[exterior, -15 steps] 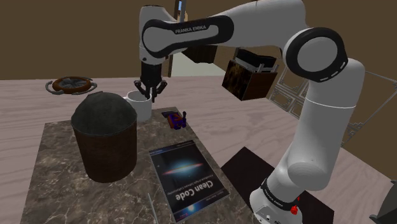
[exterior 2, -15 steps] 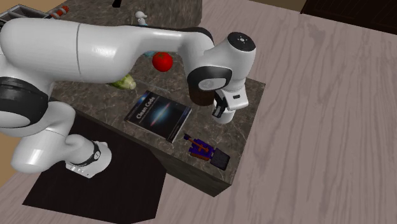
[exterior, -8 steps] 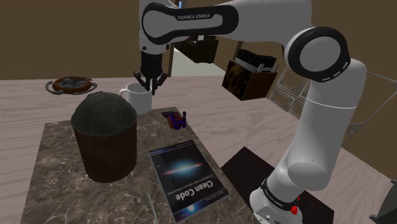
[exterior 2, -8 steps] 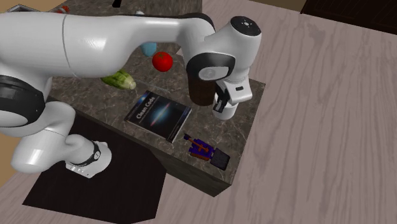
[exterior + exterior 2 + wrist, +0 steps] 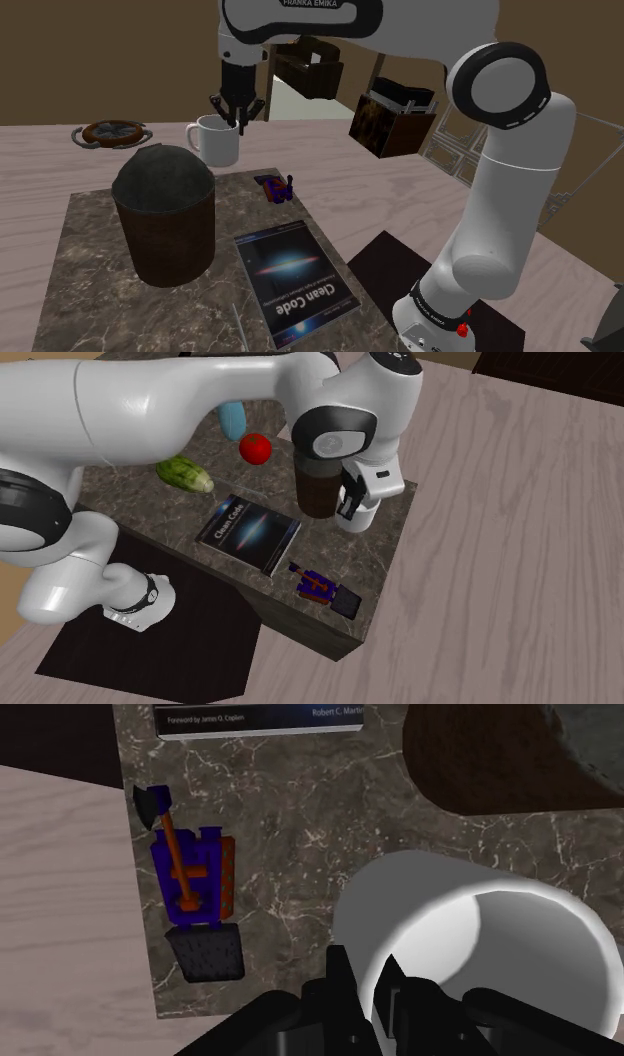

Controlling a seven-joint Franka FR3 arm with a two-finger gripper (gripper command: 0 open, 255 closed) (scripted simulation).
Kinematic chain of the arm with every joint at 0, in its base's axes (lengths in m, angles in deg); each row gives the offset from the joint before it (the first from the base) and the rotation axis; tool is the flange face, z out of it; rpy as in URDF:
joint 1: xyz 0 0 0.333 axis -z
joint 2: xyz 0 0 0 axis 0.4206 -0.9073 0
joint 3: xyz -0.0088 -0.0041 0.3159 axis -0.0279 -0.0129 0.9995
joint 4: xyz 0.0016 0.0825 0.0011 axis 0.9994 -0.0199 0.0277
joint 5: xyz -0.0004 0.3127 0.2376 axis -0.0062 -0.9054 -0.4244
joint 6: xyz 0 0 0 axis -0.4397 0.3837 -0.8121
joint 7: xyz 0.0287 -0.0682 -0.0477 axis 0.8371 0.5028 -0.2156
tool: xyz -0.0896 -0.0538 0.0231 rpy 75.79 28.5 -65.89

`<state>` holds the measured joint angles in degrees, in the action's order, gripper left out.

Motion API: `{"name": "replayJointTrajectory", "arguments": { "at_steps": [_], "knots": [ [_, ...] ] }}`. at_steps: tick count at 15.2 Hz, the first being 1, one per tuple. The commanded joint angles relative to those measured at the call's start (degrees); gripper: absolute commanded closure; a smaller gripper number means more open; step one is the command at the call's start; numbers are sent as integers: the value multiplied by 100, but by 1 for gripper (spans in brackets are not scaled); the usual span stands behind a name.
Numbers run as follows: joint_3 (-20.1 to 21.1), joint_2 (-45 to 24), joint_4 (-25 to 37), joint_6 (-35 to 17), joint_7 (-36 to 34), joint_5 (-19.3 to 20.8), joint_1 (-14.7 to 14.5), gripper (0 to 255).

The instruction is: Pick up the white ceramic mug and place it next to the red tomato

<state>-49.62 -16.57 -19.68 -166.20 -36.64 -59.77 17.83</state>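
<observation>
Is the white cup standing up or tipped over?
Upright: the mug has its open mouth facing up, with the claw pinching its rim.

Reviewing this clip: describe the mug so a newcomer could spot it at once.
Find the dark marble tabletop and the tall brown bin on it. Beside the bin, the black gripper clasps the mug by its rim. It is the one plain white, handled cup; the bin is dark and the nearby toy blue and orange.

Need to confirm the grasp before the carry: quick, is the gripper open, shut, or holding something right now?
Gripper: shut on the white mug, with the mug's rim wall clasped between the two fingers.
</observation>
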Motion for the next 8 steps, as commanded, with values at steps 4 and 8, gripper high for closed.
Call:
{"name": "replayJointTrajectory", "arguments": {
  "at_steps": [4, 8],
  "knots": [
    [93, 91, 36, 125, -236, -8, -147, 255],
    [279, 199, -125, 66, -722, -10, -442, 255]
  ]
}}
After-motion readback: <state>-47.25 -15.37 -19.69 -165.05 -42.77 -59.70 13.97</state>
